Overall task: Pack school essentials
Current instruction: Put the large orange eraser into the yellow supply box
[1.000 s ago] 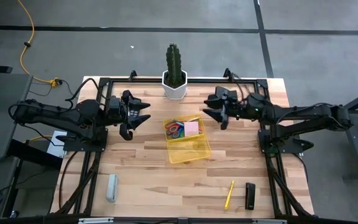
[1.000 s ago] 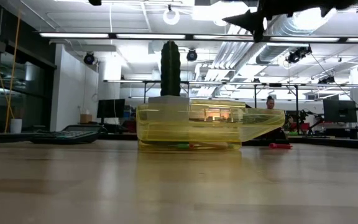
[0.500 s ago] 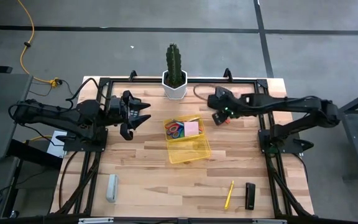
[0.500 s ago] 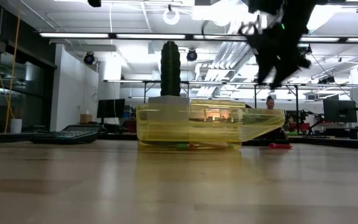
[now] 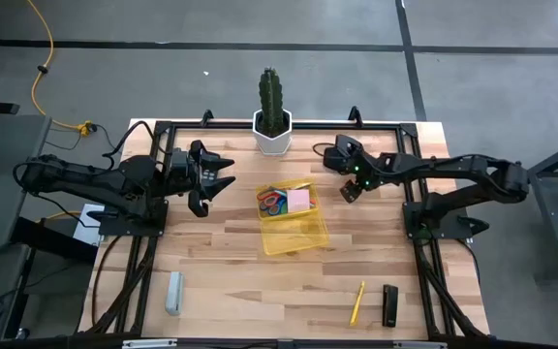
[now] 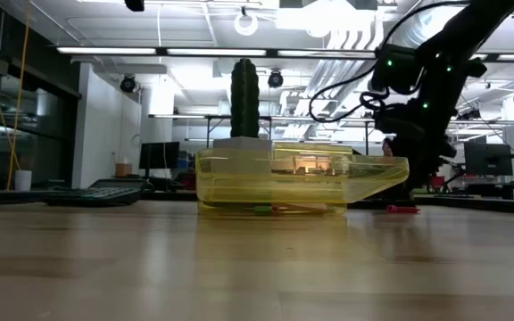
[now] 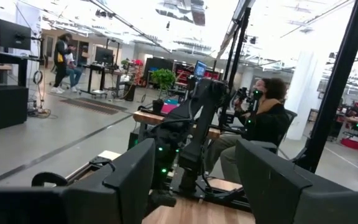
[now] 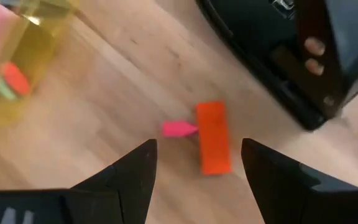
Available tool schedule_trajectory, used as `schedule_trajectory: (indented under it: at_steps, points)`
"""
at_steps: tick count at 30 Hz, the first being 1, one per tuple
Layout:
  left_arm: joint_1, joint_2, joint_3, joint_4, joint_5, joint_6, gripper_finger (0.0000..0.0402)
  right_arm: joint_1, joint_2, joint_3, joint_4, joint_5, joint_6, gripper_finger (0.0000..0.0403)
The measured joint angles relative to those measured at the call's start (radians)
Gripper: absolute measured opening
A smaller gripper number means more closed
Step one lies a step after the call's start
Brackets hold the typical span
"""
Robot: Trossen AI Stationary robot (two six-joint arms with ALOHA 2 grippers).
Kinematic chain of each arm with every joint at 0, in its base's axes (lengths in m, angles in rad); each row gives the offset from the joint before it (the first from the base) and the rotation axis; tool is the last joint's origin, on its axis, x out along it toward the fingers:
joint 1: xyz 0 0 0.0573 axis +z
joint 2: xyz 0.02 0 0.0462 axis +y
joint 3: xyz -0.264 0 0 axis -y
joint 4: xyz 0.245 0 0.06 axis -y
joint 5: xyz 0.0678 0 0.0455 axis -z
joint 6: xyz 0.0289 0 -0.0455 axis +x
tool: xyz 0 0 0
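Hovering low over the counter (image 5: 289,281), the right tool (image 8: 194,168) has its jaws spread wide and empty, straddling a small orange-red block (image 8: 214,146) with a pink bit (image 8: 179,129) touching its side. For a clean pick, I would centre the jaws across the block's narrow sides, drop straight down, and close without nudging the pink bit away. The yellow bin (image 5: 292,219), just beside, already holds scissors (image 5: 272,200) and a pink pad (image 5: 299,200). A yellow pencil (image 5: 357,301) lies near the front edge. The left tool (image 5: 217,180) waits open, holding nothing, beyond the bin.
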Motion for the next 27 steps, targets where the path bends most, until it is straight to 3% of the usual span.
schedule_trajectory:
  at_steps: [4, 10, 20, 27]
  points:
    - [0.000, 0.000, 0.000, 0.000, 0.000, -0.016, 0.0211, -0.060, 0.030, -0.002, 0.000, -0.005, -0.119, 0.0227]
    - [0.000, 0.000, 0.000, 0.000, -0.020, -0.016, 0.0211, -0.098, 0.084, -0.001, -0.006, -0.097, -0.214, 0.0227]
    - [0.000, 0.000, 0.000, 0.000, -0.042, -0.016, 0.0211, -0.098, 0.194, 0.004, 0.026, -0.062, -0.239, 0.0225]
    - [0.000, 0.000, 0.000, 0.000, -0.042, -0.016, 0.0211, -0.098, 0.199, 0.004, 0.031, -0.047, -0.239, 0.0176]
